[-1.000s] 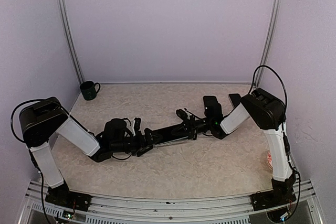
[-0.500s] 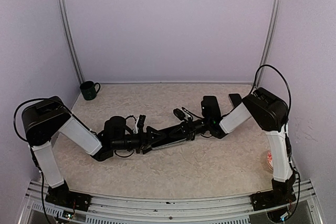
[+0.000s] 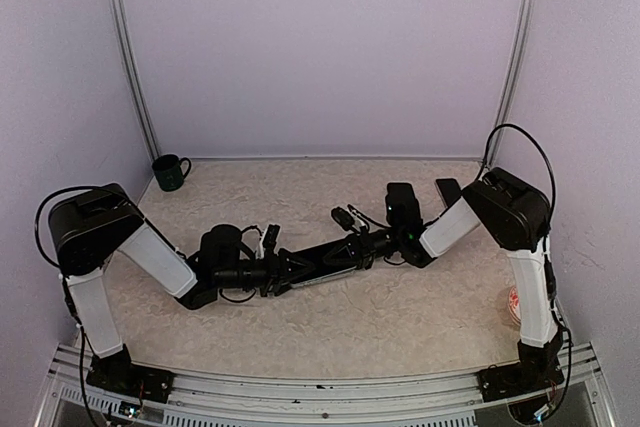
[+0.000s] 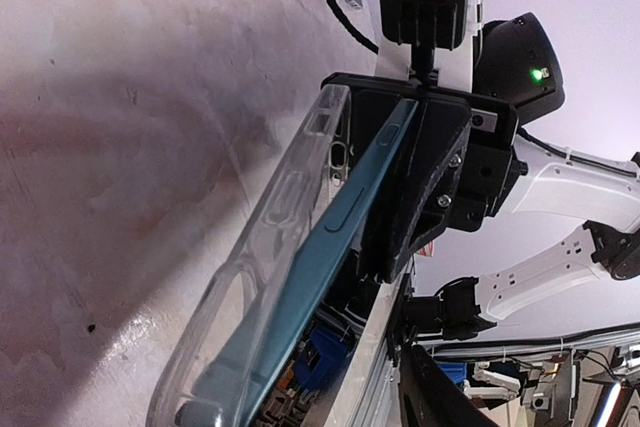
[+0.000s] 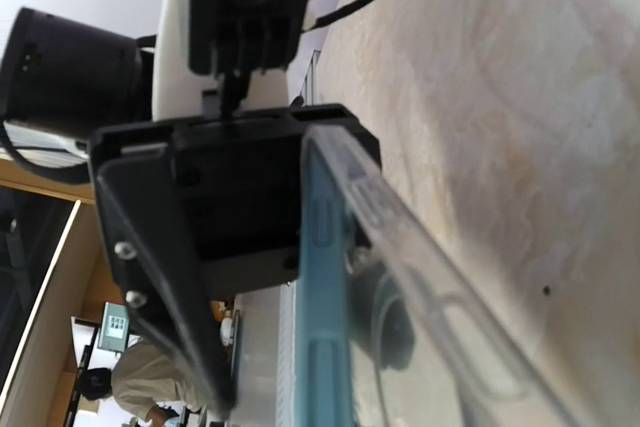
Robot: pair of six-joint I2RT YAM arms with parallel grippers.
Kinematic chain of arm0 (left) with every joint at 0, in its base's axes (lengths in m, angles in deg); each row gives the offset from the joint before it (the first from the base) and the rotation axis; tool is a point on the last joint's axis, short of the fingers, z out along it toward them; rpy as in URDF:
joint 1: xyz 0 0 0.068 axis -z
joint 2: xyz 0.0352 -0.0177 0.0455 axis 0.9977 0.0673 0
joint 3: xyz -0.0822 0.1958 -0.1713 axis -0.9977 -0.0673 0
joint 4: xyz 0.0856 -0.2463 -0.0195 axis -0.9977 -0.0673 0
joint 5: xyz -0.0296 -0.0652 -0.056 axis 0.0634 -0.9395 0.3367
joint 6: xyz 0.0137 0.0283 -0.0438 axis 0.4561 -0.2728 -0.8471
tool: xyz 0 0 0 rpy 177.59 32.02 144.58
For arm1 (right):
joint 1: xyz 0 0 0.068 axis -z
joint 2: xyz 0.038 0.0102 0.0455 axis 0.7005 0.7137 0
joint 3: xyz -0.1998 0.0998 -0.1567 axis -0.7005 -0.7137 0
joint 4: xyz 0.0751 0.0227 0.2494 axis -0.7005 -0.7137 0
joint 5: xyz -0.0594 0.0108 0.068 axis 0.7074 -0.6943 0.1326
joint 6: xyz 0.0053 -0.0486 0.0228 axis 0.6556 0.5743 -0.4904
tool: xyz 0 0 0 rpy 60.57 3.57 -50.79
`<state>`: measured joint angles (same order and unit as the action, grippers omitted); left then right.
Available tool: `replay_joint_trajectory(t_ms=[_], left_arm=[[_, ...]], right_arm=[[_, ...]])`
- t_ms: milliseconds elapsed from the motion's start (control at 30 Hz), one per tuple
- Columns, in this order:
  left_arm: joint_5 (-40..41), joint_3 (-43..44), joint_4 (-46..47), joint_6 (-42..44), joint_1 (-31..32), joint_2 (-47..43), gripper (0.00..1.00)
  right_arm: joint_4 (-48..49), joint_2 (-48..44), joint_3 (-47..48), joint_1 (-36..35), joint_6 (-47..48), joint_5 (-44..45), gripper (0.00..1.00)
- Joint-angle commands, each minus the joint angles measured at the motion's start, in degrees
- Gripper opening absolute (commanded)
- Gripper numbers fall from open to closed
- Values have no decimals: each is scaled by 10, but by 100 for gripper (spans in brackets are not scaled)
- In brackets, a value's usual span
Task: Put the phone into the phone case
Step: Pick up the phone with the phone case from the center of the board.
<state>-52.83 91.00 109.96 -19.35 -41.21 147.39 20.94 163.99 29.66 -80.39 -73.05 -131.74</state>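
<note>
Trouble could come from a slip. We see the phone [image 4: 340, 237] lying flat, screen up, low over the surface [image 4: 120, 147], in the middle between the two arms. The clear case [image 4: 265, 257] lies along it. At the left end the two sit close together. At the right end there is a gap between them, so we think the phone is only partly in.

The right tool [image 3: 340, 250] is shut tight on the right end of the phone. The left tool [image 3: 285, 267] is at the left end, about half open, but we cannot tell if it has hold of anything.

If the left tool pinches only the soft case, the case could bend and pop off. If the right tool lets go too soon, the phone could fall on the surface. If we push while the phone is tilted, a corner could catch on the lip of the case and jam. The two tools are very near each other, so they could also bump.
</note>
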Motion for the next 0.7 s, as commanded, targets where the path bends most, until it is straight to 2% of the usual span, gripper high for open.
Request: replay_joint_trajectory(t_ms=[0, 133, 267, 400, 667], left_arm=[[-24, 13, 93, -2, 8, -3, 48], [-27, 13, 100, -3, 10, -4, 48], [-26, 14, 102, -1, 13, -7, 48], [-27, 13, 104, 2, 14, -8, 46], [-30, 7, 118, -2, 15, -5, 43]], right_arm=[[7, -21, -7, -17, 15, 11, 0], [-11, -28, -10, -17, 33, 16, 0], [-71, -40, -5, -18, 79, 29, 1], [-153, -54, 10, -17, 132, 46, 11], [-279, -77, 35, -18, 206, 82, 22]])
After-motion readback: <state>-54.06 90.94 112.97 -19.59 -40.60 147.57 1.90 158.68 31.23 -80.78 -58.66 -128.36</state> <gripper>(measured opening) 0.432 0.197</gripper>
